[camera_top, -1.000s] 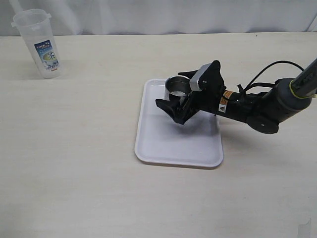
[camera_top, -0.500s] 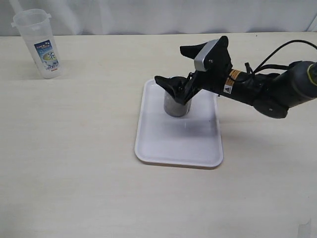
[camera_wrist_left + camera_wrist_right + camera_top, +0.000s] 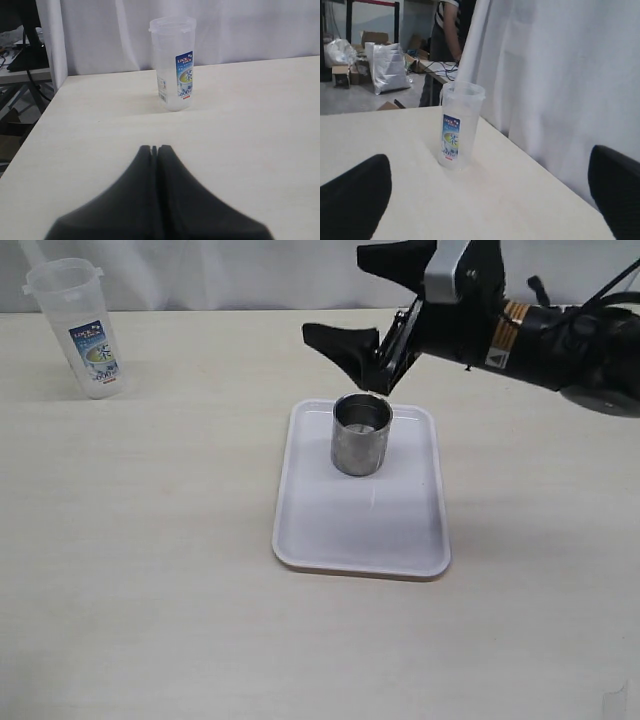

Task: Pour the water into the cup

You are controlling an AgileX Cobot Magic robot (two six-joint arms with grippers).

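cup (image 3: 361,435) stands upright on the tray (image 3: 400,540), ungripped; right tool (image 3: 337,295) hovers spread, clear of it; left tool (image 3: 155,149) is pressed together. next, likely: draw the right tool back from the cup and tray.

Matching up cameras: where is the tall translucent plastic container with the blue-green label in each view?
Exterior view: tall translucent plastic container upright, far left on the beige table.
Left wrist view: container straight beyond the shut left gripper.
Right wrist view: container framed by the open right gripper.
Shared landmark: white curtain behind it.
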